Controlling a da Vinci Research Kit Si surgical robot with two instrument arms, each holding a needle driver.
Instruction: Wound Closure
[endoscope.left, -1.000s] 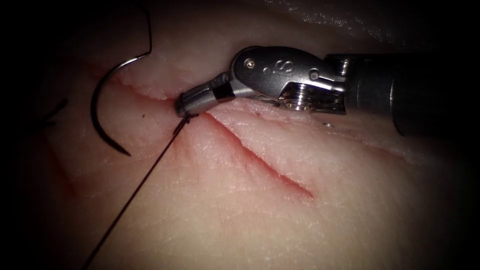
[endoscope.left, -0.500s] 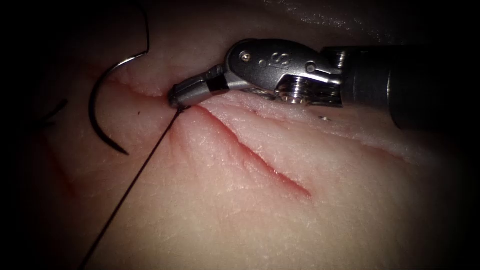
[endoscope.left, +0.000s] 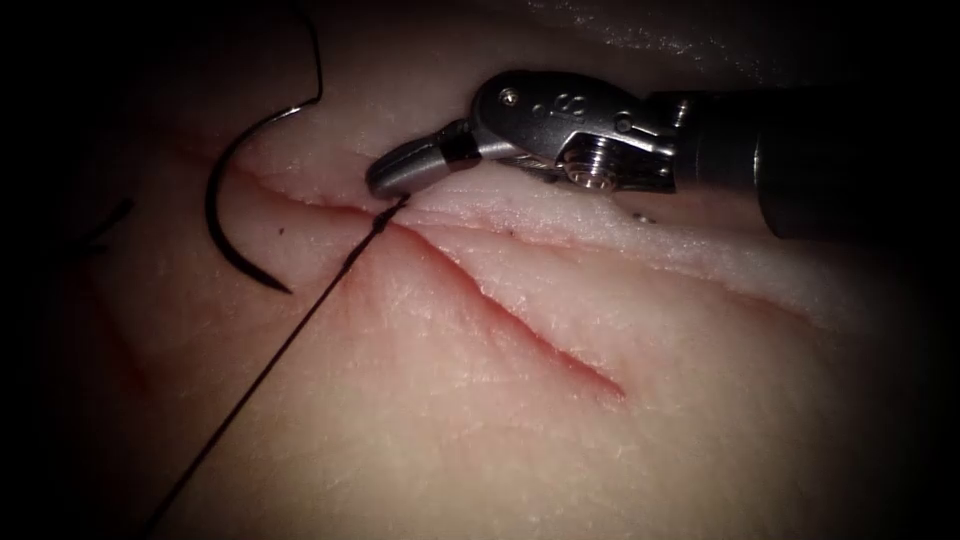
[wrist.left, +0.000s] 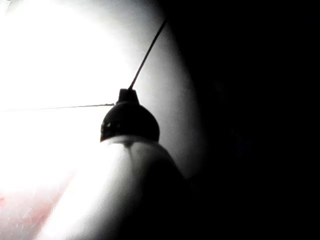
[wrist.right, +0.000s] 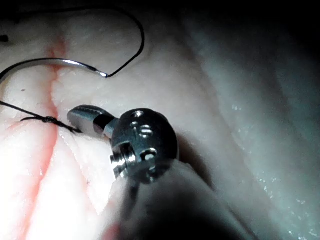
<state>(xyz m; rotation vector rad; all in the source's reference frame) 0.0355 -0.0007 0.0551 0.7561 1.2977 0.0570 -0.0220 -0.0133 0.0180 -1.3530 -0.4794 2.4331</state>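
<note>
Steel right tool (endoscope.left: 385, 185) grips a short thread (endoscope.left: 300, 330) end at the knot (endoscope.left: 380, 226) over the cut (endoscope.left: 520, 335); the needle (endoscope.left: 228, 215) lies free on the tissue (endoscope.left: 480, 440), left.

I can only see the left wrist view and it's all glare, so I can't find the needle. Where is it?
Observer: The needle lies loose on the tissue, left of the cut, not stuck in; no tool holds it.
Operator: Is there a knot?
Observer: Yes, a small knot sits on the cut, on the thread your left tool holds.
Operator: What's the other tool doing?
Observer: The right tool, jaws shut, hovers beside the knot; a short thread end reaches it, gripped or not I can't tell.
</note>
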